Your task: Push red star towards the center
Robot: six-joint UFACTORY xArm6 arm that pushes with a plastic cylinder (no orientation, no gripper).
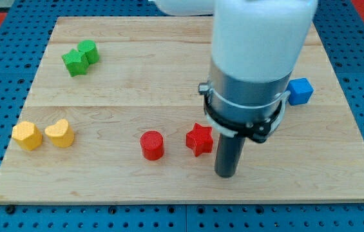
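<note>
My tip (pixel 225 174) stood on wooden board (pixel 169 187) near bottom edge, bare rod, clamped on nothing, just right of red star (pixel 199 139), slightly below it. Star lay right of red cylinder (pixel 151 145). Yellow blocks (pixel 43 135) sat by left edge; green blocks (pixel 80 58) near top-left corner; blue cube (pixel 301 91) by right edge.

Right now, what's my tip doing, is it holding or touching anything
My tip: holds nothing; it sits just right of the red star, slightly nearer the view's bottom. Contact cannot be told.
</note>
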